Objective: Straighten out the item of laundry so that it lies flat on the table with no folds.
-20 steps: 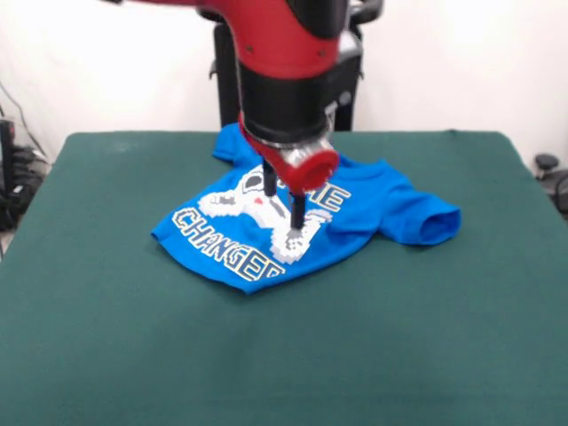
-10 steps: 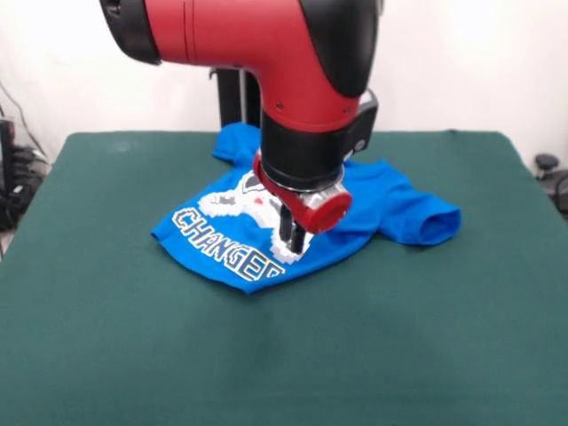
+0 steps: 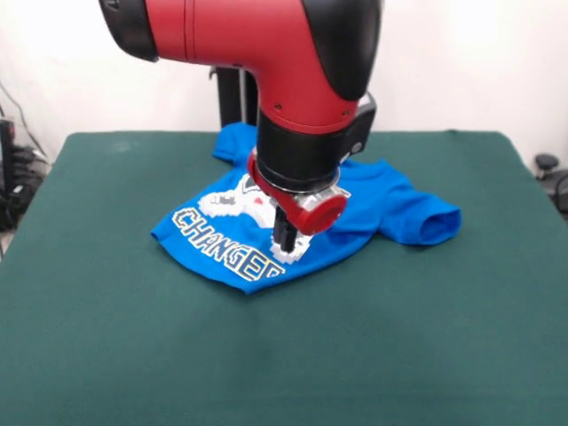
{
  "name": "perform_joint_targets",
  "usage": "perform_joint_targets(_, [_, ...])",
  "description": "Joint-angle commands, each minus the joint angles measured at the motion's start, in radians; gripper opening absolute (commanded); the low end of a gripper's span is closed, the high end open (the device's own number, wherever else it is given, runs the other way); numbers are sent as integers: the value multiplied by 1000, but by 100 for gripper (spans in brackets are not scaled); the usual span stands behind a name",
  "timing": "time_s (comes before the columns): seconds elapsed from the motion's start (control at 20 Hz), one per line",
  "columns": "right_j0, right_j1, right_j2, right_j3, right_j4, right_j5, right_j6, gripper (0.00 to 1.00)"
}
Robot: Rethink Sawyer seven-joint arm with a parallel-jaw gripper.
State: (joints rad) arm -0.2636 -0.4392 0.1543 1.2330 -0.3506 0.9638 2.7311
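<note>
The item of laundry is a bright blue T-shirt lying crumpled near the middle of the green table. Its front hem is folded under, so the "CHANGER" lettering runs along the folded edge. One sleeve sticks out to the right, and another part bunches at the back left. My gripper comes straight down toward the white print, its two dark fingers pressed together with the tips above the fabric. The red arm hides the shirt's middle.
The table stretches wide to the left, right and front of the shirt, its front edge out of view. Cables hang off the left side and a dark object sits past the right edge.
The fingers stood apart over the print a second ago and have come together above the fabric. The arm has dropped lower and shifted slightly toward the camera.
</note>
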Motion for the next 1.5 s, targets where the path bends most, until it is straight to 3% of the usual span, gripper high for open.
perform_joint_targets(0.05, [40, 35, -19, -25, -40, 44, -31, 0])
perform_joint_targets(0.45, [32, 117, -40, -1, -60, -79, -28, 0])
perform_joint_targets(0.95, [2, 124, 4, 80, -20, -120, -92, 0])
perform_joint_targets(1.5, [11, 75, -46, 121, -50, -35, -118, 0])
